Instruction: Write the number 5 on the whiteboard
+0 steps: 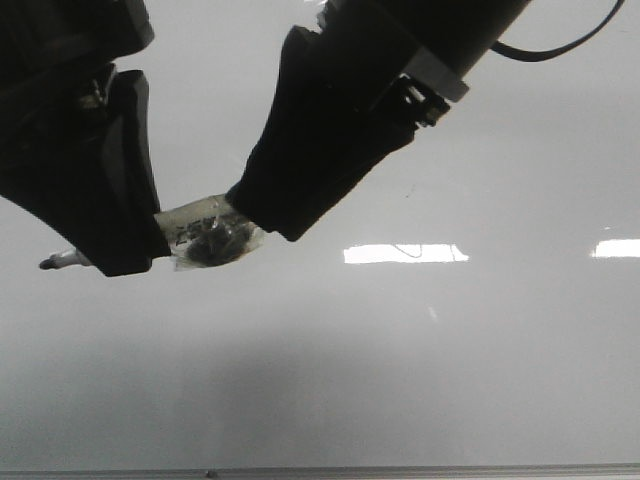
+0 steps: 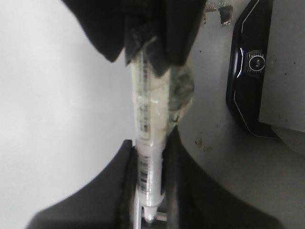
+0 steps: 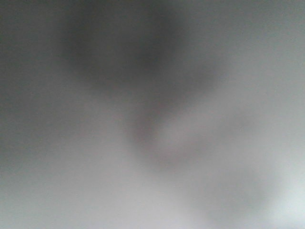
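The whiteboard (image 1: 450,350) fills the front view, glossy and pale grey. No number 5 shows on it. A white marker (image 2: 151,157) with clear tape round its back end (image 1: 212,238) hangs above the board. My left gripper (image 1: 130,262) is shut on its barrel, and the dark tip (image 1: 46,263) pokes out to the left. From the upper right, my right gripper (image 1: 250,212) closes its fingers on the taped end; in the left wrist view it (image 2: 143,57) flanks the marker's far end. The right wrist view is a grey blur and shows no fingers.
A thin grey frame edge (image 1: 400,470) runs along the board's near side. Bright light reflections (image 1: 405,253) lie on the board to the right. A black device (image 2: 252,71) sits on a grey surface in the left wrist view.
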Available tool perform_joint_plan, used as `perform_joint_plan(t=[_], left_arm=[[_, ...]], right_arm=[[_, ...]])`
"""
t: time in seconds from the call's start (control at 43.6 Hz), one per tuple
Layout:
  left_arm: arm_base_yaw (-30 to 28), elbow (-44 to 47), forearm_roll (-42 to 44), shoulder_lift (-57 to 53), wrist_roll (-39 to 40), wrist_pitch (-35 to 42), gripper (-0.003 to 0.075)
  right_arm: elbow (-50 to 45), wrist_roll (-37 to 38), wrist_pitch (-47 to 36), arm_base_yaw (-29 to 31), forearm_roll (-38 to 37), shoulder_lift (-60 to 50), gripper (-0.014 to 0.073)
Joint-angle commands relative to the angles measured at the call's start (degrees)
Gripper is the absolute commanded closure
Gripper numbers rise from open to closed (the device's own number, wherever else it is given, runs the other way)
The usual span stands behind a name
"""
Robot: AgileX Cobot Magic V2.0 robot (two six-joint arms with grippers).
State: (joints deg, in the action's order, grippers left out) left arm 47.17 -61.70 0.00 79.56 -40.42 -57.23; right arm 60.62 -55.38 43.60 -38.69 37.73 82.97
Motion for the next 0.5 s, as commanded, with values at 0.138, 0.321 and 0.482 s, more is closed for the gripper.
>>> perform_joint_plan(t=[0.138,0.321,0.482], left_arm=[[0.3,-2.0,-1.8,-2.0,2.7,5.7,0.0313],[0.3,-2.0,-2.2,-2.0,2.7,6.4,0.0132],[0.3,-2.0,-2.3,-2.0,2.7,6.1,0.0134]], right_arm=[[-1.5,-0.2,1.7,6.2,1.1,-5.8,0.0656],[-8.5,0.5,-0.2,11.7,1.1,-13.9,0.0656],[-14.0,2.7,-2.9,19.8,1.1,-20.8,0.0656]])
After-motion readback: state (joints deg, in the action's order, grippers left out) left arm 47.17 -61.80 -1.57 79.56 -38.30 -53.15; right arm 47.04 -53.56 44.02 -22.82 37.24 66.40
